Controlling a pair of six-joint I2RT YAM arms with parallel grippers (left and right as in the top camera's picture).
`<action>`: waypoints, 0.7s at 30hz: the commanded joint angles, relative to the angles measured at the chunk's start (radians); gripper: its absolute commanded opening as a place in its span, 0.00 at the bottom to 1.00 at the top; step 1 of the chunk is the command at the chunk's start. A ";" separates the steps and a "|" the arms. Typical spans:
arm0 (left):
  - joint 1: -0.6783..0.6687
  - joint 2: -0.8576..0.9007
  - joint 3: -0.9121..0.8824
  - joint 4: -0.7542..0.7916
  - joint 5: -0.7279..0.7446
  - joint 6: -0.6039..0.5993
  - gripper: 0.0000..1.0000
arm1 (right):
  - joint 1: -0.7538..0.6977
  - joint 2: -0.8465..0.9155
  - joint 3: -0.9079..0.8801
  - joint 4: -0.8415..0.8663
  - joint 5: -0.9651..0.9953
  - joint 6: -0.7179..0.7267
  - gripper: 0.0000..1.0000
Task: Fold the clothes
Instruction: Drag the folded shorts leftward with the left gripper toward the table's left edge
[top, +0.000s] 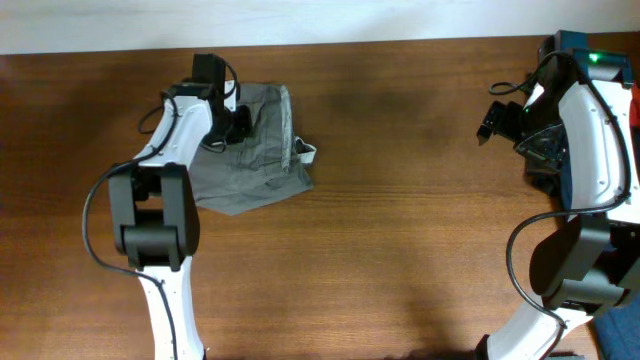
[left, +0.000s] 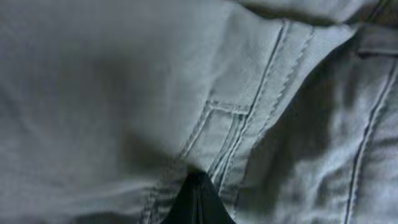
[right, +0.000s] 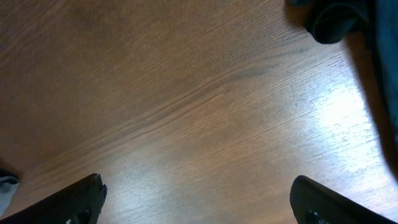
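The clothes (top: 258, 160) are a grey folded pair of shorts lying at the far left of the wooden table (top: 400, 230), with a small white tag (top: 308, 152) at their right edge. My left gripper (top: 232, 128) is down on the upper left part of them. In the left wrist view the grey fabric (left: 124, 93) with stitched seams fills the frame, and the left gripper's fingers (left: 198, 199) are pressed together into it. My right gripper (top: 492, 118) is open and empty above bare wood at the far right, its fingers wide apart (right: 199, 199).
The table's far edge runs along the top of the overhead view. A fold of dark cloth shows at the top right of the right wrist view. A blue object (top: 622, 335) lies at the bottom right corner.
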 joint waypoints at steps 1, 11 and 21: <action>0.016 0.073 -0.004 0.036 -0.029 0.020 0.00 | -0.001 -0.003 0.000 -0.001 0.005 -0.009 0.99; 0.091 0.114 -0.004 0.082 -0.134 -0.088 0.00 | -0.001 -0.003 0.000 -0.001 0.005 -0.009 0.99; 0.287 0.168 -0.004 0.088 -0.210 -0.354 0.00 | -0.001 -0.003 0.000 -0.016 0.005 -0.023 0.99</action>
